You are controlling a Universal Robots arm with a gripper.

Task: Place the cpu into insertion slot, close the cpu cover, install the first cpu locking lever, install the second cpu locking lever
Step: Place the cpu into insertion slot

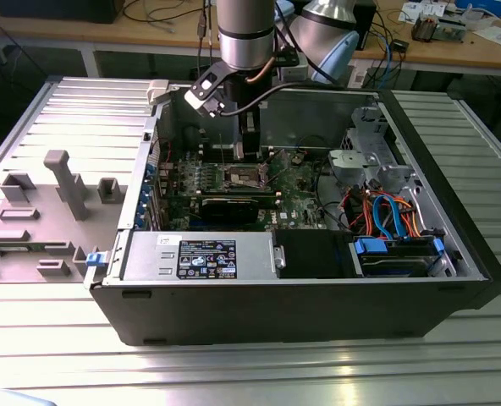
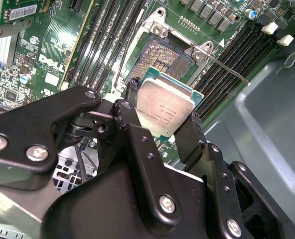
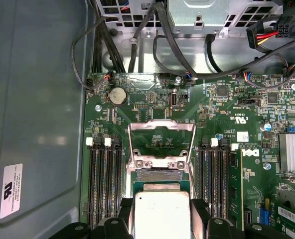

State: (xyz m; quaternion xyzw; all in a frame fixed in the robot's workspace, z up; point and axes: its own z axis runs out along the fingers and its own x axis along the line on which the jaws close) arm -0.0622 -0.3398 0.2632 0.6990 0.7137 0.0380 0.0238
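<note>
**One cpu pinched in the hand, at the edge of the open insertion slot**

Ribbed metal bench carries an open black computer case with its inside exposed. A grey moulded fixture lies on the bench at the exterior view's left, just beside the case. The arm comes down from above into the case, over the green motherboard. A silver power supply sits along the case's near wall. Orange and blue cables bunch at the exterior view's right.

Hand state: two black fingers are pressed on opposite edges of the cpu, pinching it. The chip is tilted, with its dull metal top toward the second wrist camera. The first wrist view shows the same grip, the hand with a finger on each side of the cpu.

The cpu is at the slot's near edge and not lying in it. The pin field is bare in both wrist views. Cannot tell if the chip's lower edge touches the rim.

The cpu cover is swung open, away from the slot, and green board shows through its window. A thin locking lever angles out from the slot's corner across the black memory slots. More memory slots flank the other side.
</note>
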